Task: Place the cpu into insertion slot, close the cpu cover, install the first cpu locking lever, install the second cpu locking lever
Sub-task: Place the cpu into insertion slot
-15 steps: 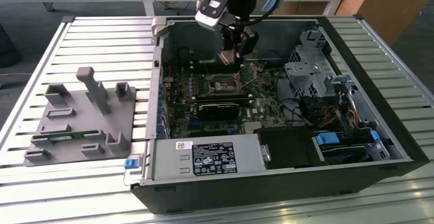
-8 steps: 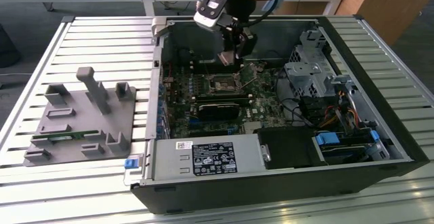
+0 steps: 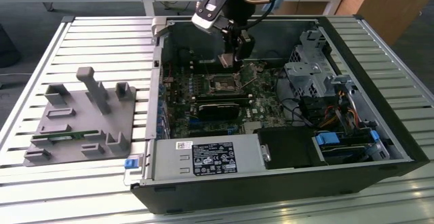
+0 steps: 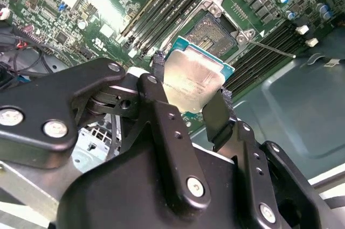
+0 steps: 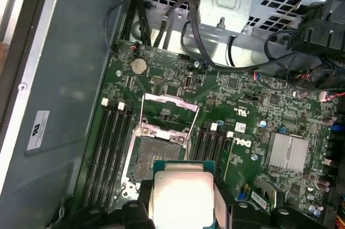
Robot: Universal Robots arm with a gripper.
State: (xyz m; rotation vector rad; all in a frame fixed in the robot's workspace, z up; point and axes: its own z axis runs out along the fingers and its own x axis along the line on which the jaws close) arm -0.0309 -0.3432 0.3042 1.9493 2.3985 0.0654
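**Second wrist view: chip clamped, open socket just beyond it**

In the second wrist view the black two-fingered gripper (image 4: 190,90) is clamped on the cpu (image 4: 197,73), a flat square chip with a dull silver metal top and a green rim. Its fingers (image 4: 157,78) pinch two opposite edges. Just past the chip's far edge lies the insertion slot (image 4: 212,34), a square socket with a dark centre and silvery edging, set in the green motherboard (image 4: 108,29). Chip and socket are apart, and the chip looks somewhat turned relative to the socket. A thin metal locking lever (image 4: 275,50) angles out beside the socket.

The first wrist view keeps the same order, with the chip (image 5: 180,196) nearest and the socket (image 5: 152,156) next. It also makes plain that the cpu cover (image 5: 168,111), a thin silver frame, is swung up at the socket's far side, leaving the socket bare.

The exterior view adds height. The gripper (image 3: 229,57) hangs inside the open black computer case (image 3: 271,193) and holds the chip above the board. The socket (image 3: 222,83) sits lower and slightly nearer that camera.
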